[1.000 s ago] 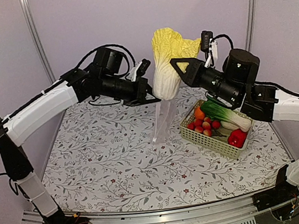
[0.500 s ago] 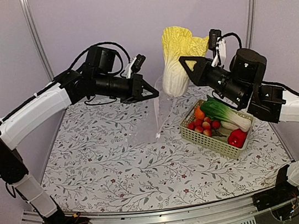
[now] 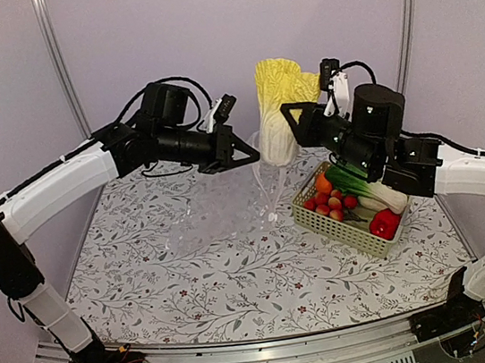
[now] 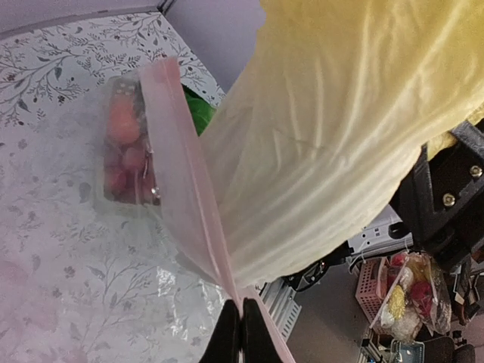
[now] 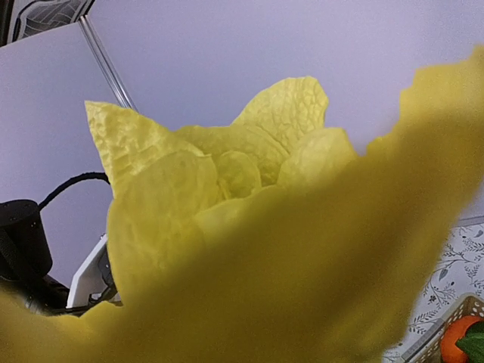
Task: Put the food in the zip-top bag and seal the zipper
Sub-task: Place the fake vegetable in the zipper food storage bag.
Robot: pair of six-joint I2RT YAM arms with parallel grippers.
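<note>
My left gripper point(image 3: 248, 156) is shut on the zipper strip point(image 4: 181, 174) of the transparent zip-top bag point(image 3: 266, 187) and holds its mouth up in the air; the shut fingers point(image 4: 227, 336) pinch the edge. The bag's body trails down to the table on the left. My right gripper point(image 3: 292, 129) holds the yellow-white napa cabbage point(image 3: 279, 104) upright, its white base right at the bag's mouth. The cabbage fills the right wrist view point(image 5: 249, 249) and hides those fingers. It also looms beside the strip in the left wrist view point(image 4: 340, 136).
A pale green slotted basket point(image 3: 344, 229) stands at the right. It holds an orange point(image 3: 323, 184), small red-pink fruits point(image 3: 331, 202), a green leafy vegetable point(image 3: 365, 184) and a red fruit point(image 3: 384, 223). The floral cloth point(image 3: 194, 287) covers the table.
The right arm has brought the cabbage left and down to the bag's mouth. The left gripper has barely moved, and the bag's body has spread leftwards over the table.
</note>
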